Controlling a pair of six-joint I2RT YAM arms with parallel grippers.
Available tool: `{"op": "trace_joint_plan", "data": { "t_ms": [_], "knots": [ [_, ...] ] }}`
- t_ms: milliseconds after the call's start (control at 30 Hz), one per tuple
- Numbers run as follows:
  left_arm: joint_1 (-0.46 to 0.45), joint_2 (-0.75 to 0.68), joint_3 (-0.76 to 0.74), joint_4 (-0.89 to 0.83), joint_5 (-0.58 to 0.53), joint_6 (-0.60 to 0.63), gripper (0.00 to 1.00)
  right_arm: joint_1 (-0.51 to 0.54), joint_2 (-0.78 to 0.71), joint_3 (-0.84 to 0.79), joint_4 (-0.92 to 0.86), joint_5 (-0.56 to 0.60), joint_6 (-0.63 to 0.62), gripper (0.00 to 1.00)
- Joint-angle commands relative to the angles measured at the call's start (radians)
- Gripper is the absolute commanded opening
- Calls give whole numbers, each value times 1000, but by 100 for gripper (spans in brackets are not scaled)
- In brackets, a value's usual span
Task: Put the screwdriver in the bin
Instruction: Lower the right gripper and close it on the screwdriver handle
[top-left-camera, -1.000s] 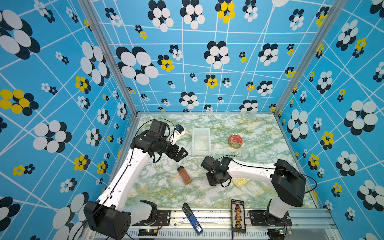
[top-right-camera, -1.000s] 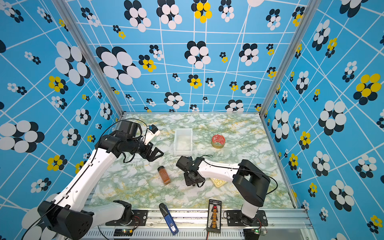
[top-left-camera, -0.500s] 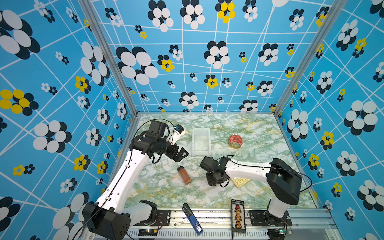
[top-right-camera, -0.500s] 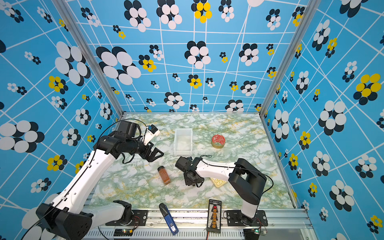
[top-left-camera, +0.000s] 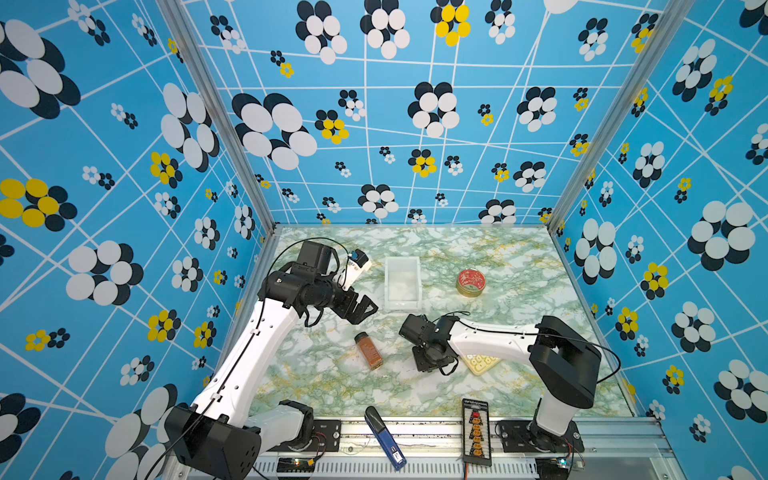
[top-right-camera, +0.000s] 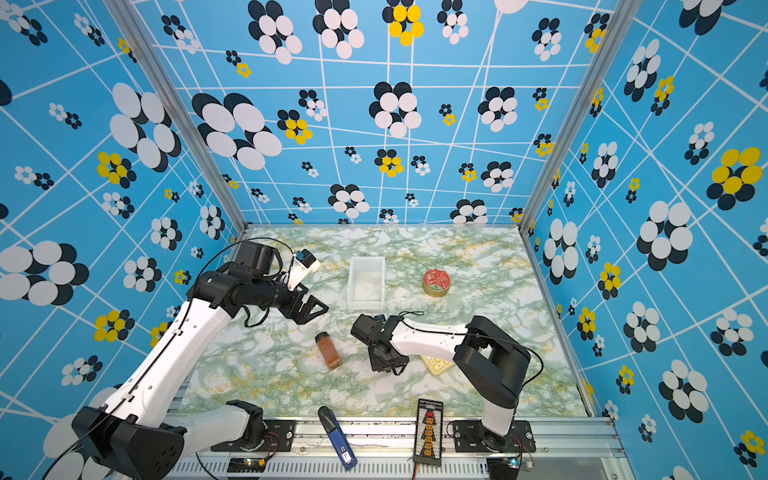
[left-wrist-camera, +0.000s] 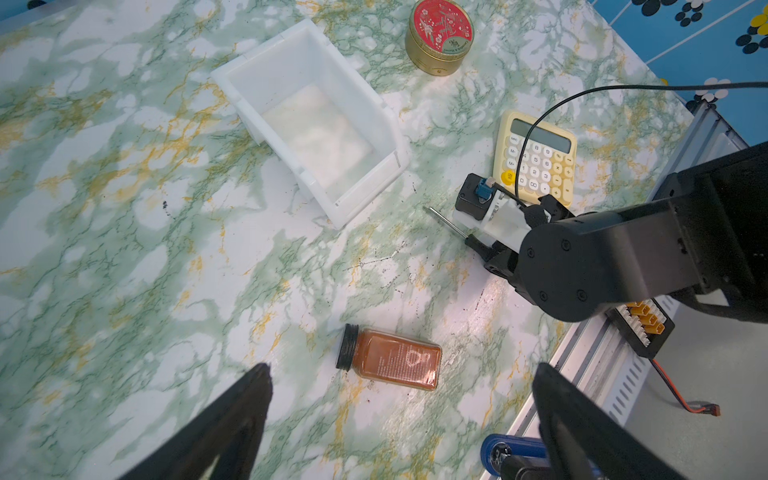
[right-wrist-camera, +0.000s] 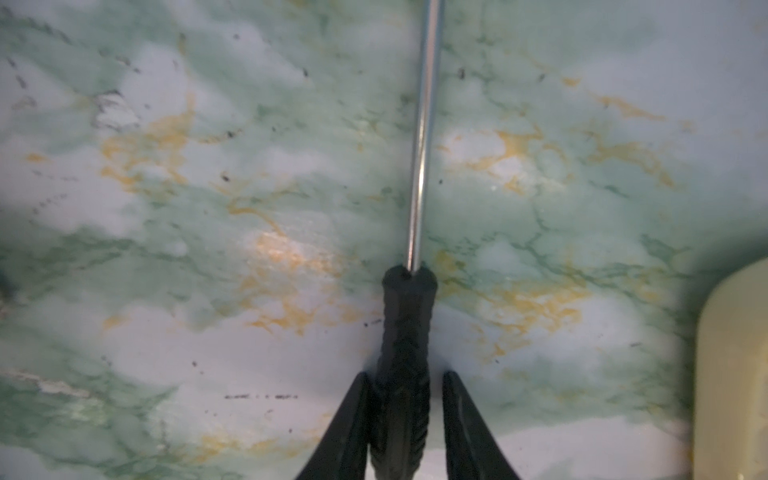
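The right gripper (right-wrist-camera: 403, 376) has been narrowed around the screwdriver (right-wrist-camera: 406, 316), laid on the table (left-wrist-camera: 124, 257) near the bin (left-wrist-camera: 388, 137); a small gap is left. The left gripper (left-wrist-camera: 401, 368) is spread, empty. Lifting is near.

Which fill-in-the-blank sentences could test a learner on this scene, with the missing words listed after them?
1. The jaws of the right gripper stand on either side of the screwdriver at its ___.
2. The bin is ___ inside.
3. The spice jar lies on its ___.
4. The round tin has a ___ lid.

Missing words: handle; empty; side; red.
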Motion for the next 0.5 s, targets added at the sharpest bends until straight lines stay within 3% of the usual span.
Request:
{"op": "trace_joint_plan", "data": {
  "t_ms": [0,200,467],
  "knots": [
    [-9,-14,0,-20,23,-1,99,7,27,-15,-18,19,8,29],
    [-16,-7,15,-29,16,8,99,8,6,-30,-17,25,5,17],
    [-32,4,40,-51,-19,48,99,7,-83,-70,-19,18,16,16]
  ]
}}
